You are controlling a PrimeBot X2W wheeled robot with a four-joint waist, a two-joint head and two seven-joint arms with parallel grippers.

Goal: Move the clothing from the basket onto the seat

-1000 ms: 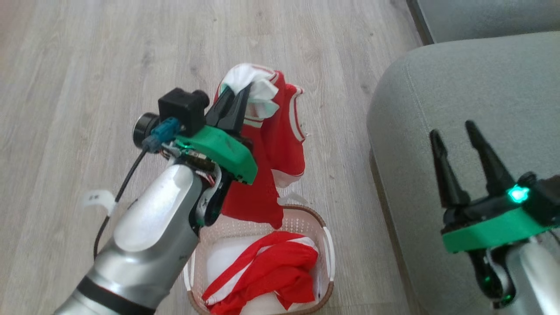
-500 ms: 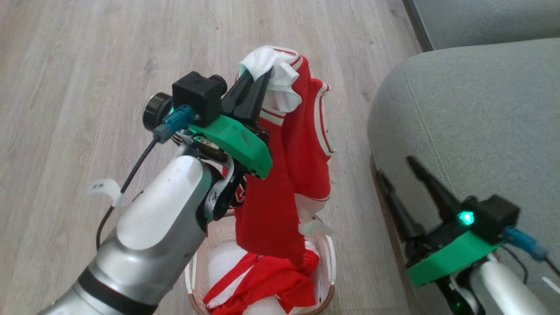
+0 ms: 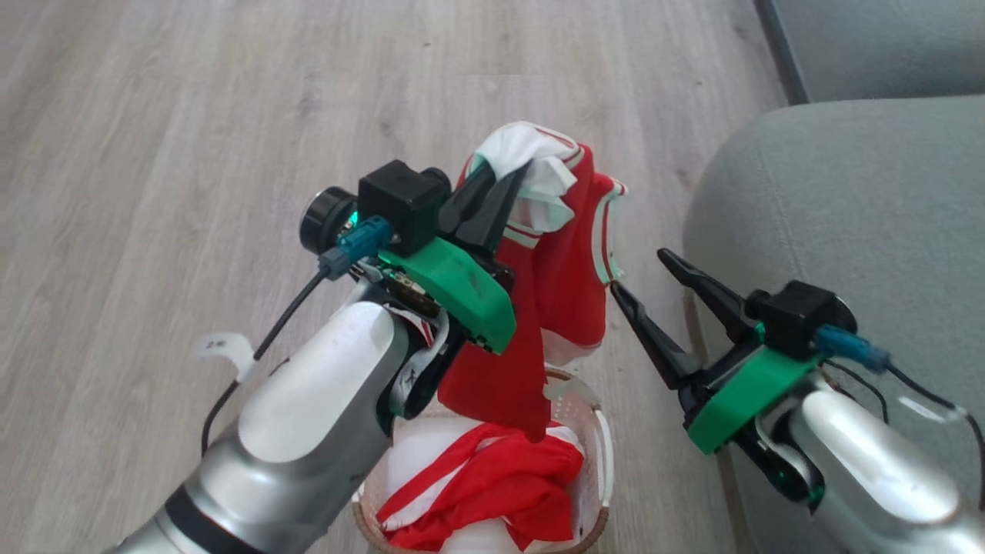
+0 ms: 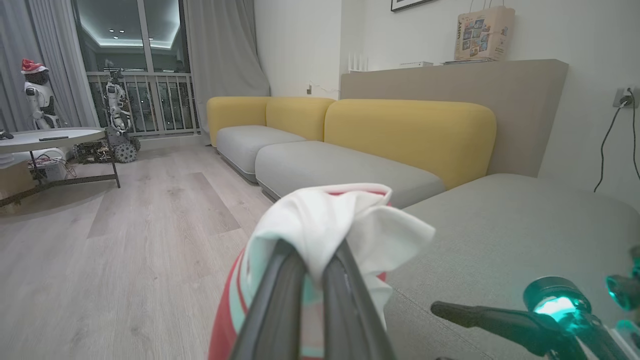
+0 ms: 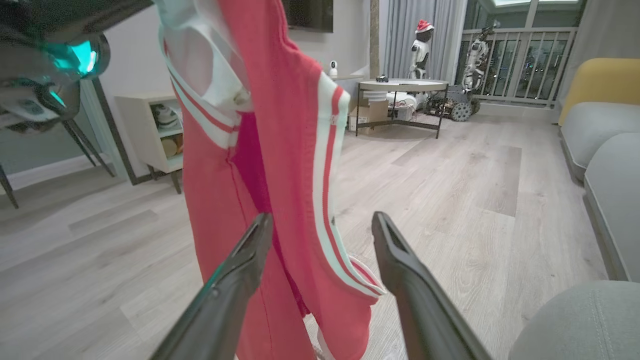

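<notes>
My left gripper (image 3: 504, 175) is shut on the white collar of a red garment (image 3: 558, 292) with white stripes, which hangs down over the cream basket (image 3: 596, 454). A second red garment (image 3: 500, 485) lies crumpled inside the basket. In the left wrist view the fingers (image 4: 280, 300) pinch the white fabric (image 4: 325, 220). My right gripper (image 3: 639, 271) stands open just right of the hanging garment, fingers pointing at it. In the right wrist view the garment (image 5: 280, 175) hangs ahead of the open fingers (image 5: 240, 270). The grey seat (image 3: 846, 215) lies to the right.
Pale wood floor (image 3: 192, 154) spreads left and behind the basket. A second grey cushion (image 3: 877, 46) sits beyond the seat. The left wrist view shows yellow-backed sofas (image 4: 400, 130) and a round table (image 4: 50, 137) further off.
The right gripper has swung left from over the seat toward the hanging garment. The left gripper has kept its grip and lifted the garment, and the camera has shifted.
</notes>
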